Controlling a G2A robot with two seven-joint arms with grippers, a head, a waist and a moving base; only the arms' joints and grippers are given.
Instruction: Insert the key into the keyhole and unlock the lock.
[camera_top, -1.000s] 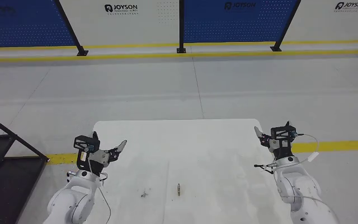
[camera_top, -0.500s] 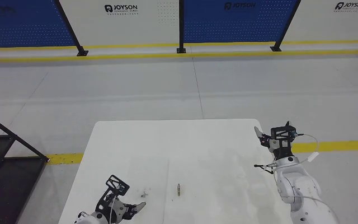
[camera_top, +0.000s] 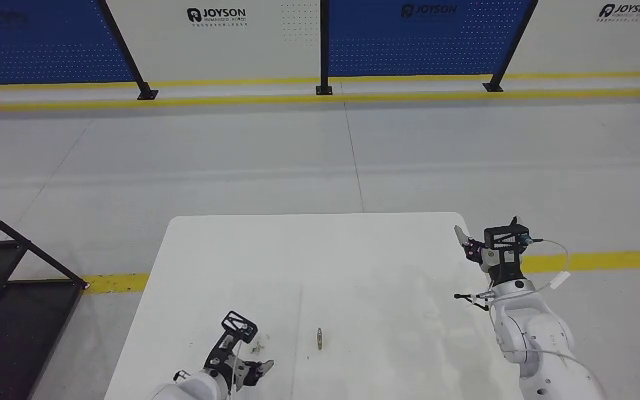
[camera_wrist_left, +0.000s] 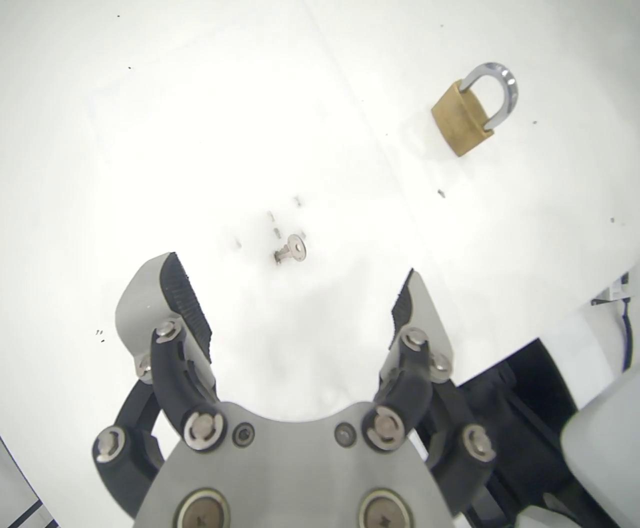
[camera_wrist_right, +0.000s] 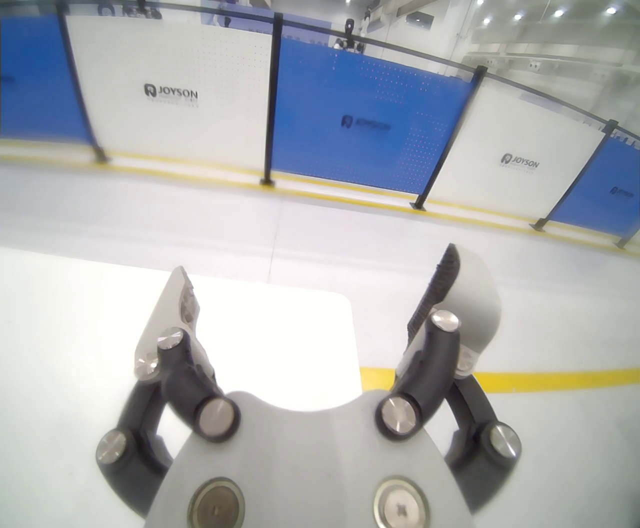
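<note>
Left gripper (camera_wrist_left: 291, 270) wide open above the key (camera_wrist_left: 291, 249)
The lock (camera_top: 318, 338) lies at its 2 o'clock (well apart); the right gripper (camera_wrist_right: 315, 262), also spread wide, is at the table's (camera_top: 380, 260) 2 o'clock edge.

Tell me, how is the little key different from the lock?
The key is silvery all over; the lock has a brass-coloured body and a shiny silver loop. The key is much smaller than the lock. The key lies just ahead of the open left claw; the lock lies farther off. Both lie on the white table, apart, neither held.
</note>
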